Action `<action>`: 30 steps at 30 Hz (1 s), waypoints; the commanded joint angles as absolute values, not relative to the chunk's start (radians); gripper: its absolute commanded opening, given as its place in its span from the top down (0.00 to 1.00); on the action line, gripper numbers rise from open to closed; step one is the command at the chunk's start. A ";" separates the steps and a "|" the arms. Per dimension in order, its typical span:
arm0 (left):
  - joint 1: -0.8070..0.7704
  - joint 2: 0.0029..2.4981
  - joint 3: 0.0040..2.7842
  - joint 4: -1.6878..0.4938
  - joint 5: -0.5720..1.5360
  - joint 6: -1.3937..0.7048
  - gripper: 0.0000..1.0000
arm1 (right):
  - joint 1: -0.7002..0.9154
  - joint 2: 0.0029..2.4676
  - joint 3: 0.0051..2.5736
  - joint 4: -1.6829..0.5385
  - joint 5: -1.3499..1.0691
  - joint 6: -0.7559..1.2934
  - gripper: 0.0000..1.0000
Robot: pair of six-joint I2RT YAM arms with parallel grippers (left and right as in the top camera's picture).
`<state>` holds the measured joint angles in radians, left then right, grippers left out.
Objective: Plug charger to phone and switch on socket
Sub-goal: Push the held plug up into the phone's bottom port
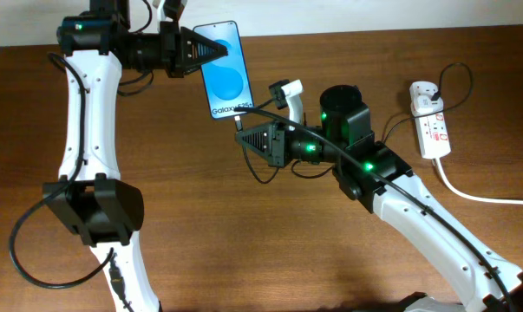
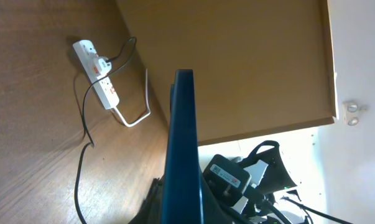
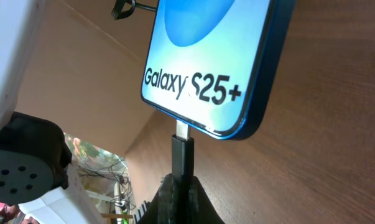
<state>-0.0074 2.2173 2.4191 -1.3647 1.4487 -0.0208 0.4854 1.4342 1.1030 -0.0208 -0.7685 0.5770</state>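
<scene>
My left gripper (image 1: 211,52) is shut on the top end of the phone (image 1: 224,69), a blue-screened "Galaxy S25+" at the table's back centre. In the left wrist view the phone (image 2: 184,143) shows edge-on between the jaws (image 2: 184,208). My right gripper (image 1: 244,136) is shut on the charger's black connector (image 3: 181,155), whose metal tip touches the phone's (image 3: 206,62) bottom edge; I cannot tell how far it is in. The black cable (image 1: 456,82) runs to a white adapter in the socket (image 1: 429,130), a white power strip at the right.
The strip's thick white cord (image 1: 482,195) trails off to the right edge. The strip (image 2: 100,74) and the black cable (image 2: 84,124) also show in the left wrist view. The table's back edge lies just behind the phone.
</scene>
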 commanded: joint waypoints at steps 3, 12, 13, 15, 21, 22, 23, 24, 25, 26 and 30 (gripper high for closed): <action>-0.065 2.207 2.437 -1.370 1.423 -0.031 1.00 | 0.493 1.422 1.103 -0.010 -0.761 0.582 0.96; -0.087 2.207 2.437 -1.377 1.417 -0.031 1.00 | 0.464 1.422 1.103 -0.011 -0.740 0.585 0.96; -0.087 2.207 2.437 -1.377 1.417 -0.031 1.00 | 0.457 1.422 1.103 -0.011 -0.744 0.585 0.96; -0.084 2.207 2.437 -1.377 1.416 -0.030 1.00 | 0.433 1.422 1.103 -0.011 -0.754 0.585 0.96; -0.085 2.207 2.437 -1.377 1.415 -0.030 1.00 | 0.416 1.422 1.103 -0.011 -0.759 0.585 0.96; -0.084 2.207 2.437 -1.377 1.410 -0.030 1.00 | 0.415 1.422 1.103 -0.011 -0.760 0.585 0.96; -0.084 2.207 2.437 -1.377 1.395 -0.030 1.00 | 0.409 1.422 1.103 -0.010 -0.775 0.585 0.96; -0.084 2.207 2.437 -1.377 1.377 -0.030 1.00 | 0.402 1.422 1.103 -0.011 -0.786 0.585 0.96; -0.084 2.207 2.437 -1.377 1.371 -0.031 1.00 | 0.397 1.422 1.103 -0.010 -0.795 0.585 0.96; -0.087 2.207 2.437 -1.377 1.372 -0.031 1.00 | 0.393 1.422 1.103 -0.010 -0.797 0.585 0.96; -0.088 2.207 2.437 -1.380 1.372 -0.031 1.00 | 0.391 1.422 1.103 0.002 -0.796 0.585 0.96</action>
<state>-0.0620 2.2173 2.4203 -1.3605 1.3746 -0.0319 0.4297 1.4345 1.0912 -0.0437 -0.8600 0.5926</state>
